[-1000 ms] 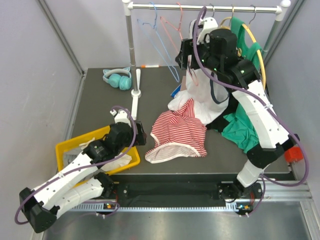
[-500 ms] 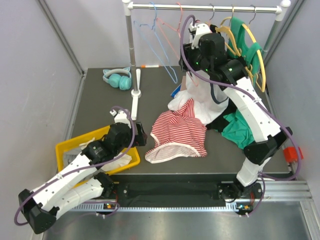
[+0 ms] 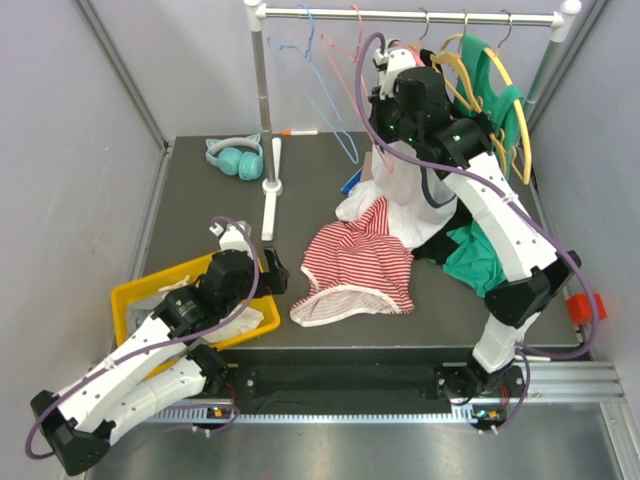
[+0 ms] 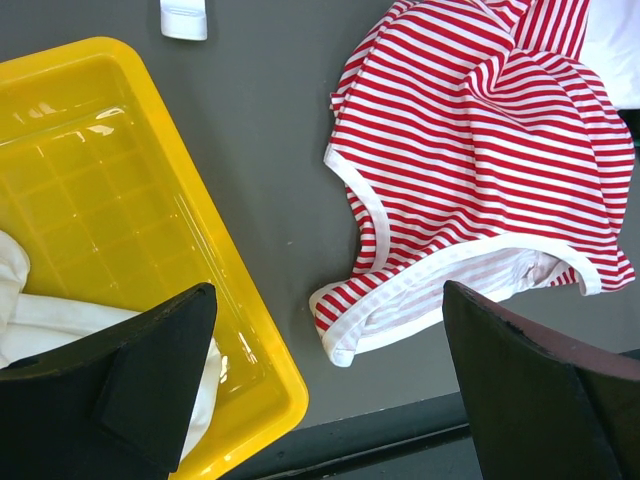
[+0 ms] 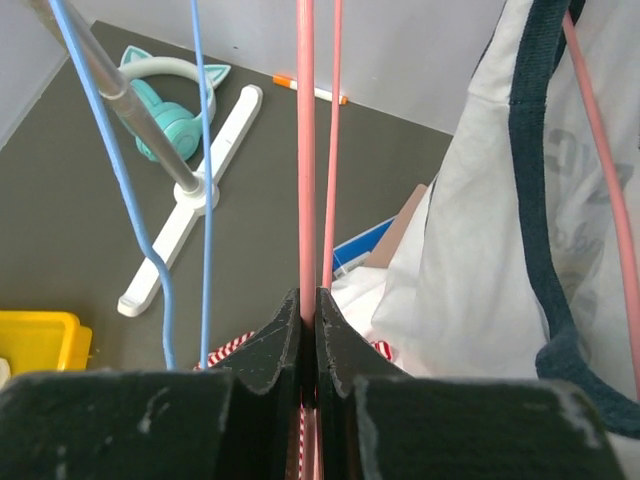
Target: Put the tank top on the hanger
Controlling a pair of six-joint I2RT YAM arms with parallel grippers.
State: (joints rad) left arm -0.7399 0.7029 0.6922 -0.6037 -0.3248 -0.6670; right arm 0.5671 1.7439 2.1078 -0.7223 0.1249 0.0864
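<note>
Right arm: raised to the metal garment rail [image 3: 400,15] at the back of the dark grey table [image 3: 200,210]. The right gripper [image 5: 308,312] has its jaws closed on one rod of the thin salmon-pink triangular hanger [image 5: 305,150]. This hanger hangs from the rail, between the thin light blue wire hanger [image 5: 205,150] and the white sleeveless top with navy trim [image 5: 480,250], which hangs on a thicker pink hanger.

Left arm: held low over the near left part of the table. The left gripper [image 4: 328,300] has its jaws wide apart and holds nothing. It hovers above the bare table between the yellow plastic tray [image 4: 250,330] and the hem of the tank top.

Task item: the red-and-white striped soft tank top [image 4: 490,150] lies crumpled on the table near the middle, white-edged hem toward the near edge. Its far edge meets the hanging white top. No gripper touches it.

Other items: white cloth [image 4: 40,320] in the tray; teal cat-ear headphones [image 3: 236,156] at back left; green garment [image 3: 480,260] at right.
</note>
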